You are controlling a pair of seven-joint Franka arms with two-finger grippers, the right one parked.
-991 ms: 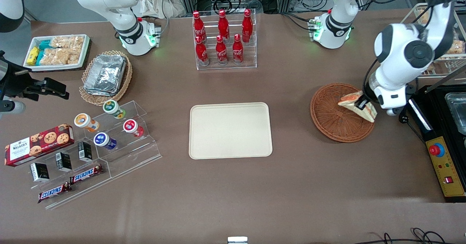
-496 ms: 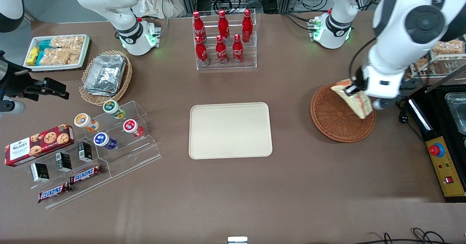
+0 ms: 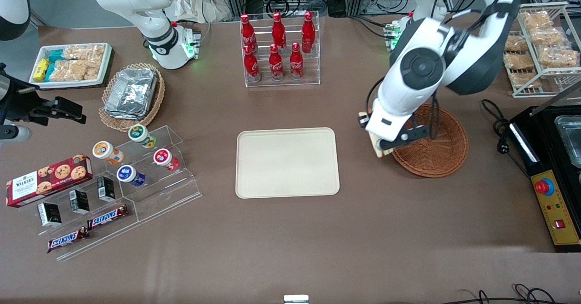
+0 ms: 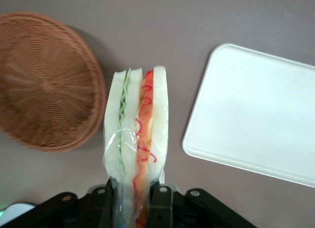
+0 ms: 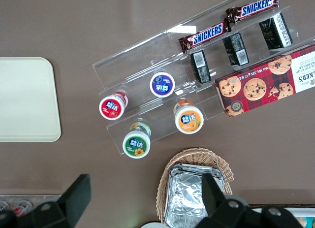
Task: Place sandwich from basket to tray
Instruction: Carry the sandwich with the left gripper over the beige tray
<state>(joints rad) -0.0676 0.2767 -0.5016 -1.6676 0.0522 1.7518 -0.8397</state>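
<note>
Gripping sandwich [image 4: 136, 134], hand [image 4: 132, 196] between basket [image 3: 442, 152], tray [image 3: 287, 162]

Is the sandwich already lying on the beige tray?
No, the gripper holds the sandwich in the air between the wicker basket and the tray, which is bare.

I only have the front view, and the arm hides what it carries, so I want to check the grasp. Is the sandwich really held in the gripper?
Observer: Yes. The wrist view shows the gripper shut on the wrapped sandwich, one finger at each bread face.
Operator: Is anything left in the basket?
Observer: Nothing shows on the part of the basket that the wrist view takes in.
Operator: Is it over the tray yet?
Observer: Not yet. In the wrist view the sandwich hangs over bare table between basket and tray.
</note>
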